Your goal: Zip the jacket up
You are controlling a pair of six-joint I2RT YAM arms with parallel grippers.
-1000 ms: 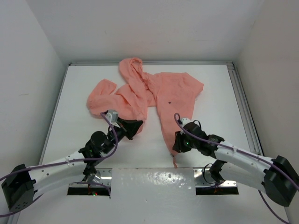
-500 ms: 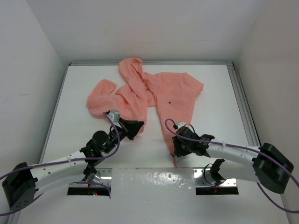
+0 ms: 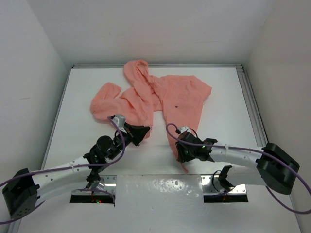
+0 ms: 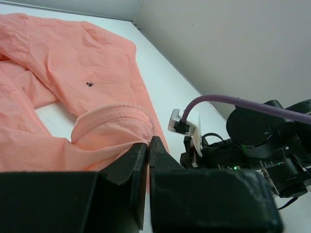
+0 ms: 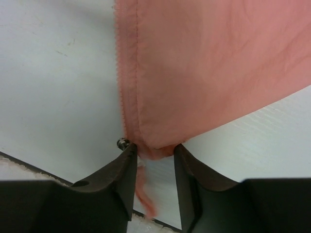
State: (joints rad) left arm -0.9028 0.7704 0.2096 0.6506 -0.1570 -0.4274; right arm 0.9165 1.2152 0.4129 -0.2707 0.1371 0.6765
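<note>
The salmon-pink jacket [image 3: 165,97] lies open on the white table, hood to the back, one front panel reaching toward the near edge. My left gripper [image 3: 142,131] is shut on the other front panel's near edge; in the left wrist view the jaws [image 4: 148,141] pinch that folded hem [image 4: 112,116]. My right gripper [image 3: 179,154] is at the long panel's bottom corner. In the right wrist view its fingers [image 5: 153,151] stand open on either side of that corner [image 5: 155,145], with a small metal zipper piece [image 5: 122,143] at the left fingertip.
A raised rail [image 3: 252,111] runs along the table's right side and walls close the back and left. A shiny plate [image 3: 160,187] lies at the near edge between the arm bases. The right arm's wrist [image 4: 257,141] shows close in the left wrist view.
My right gripper has lowered at the jacket's bottom corner. The left gripper has stayed in place, holding its hem.
</note>
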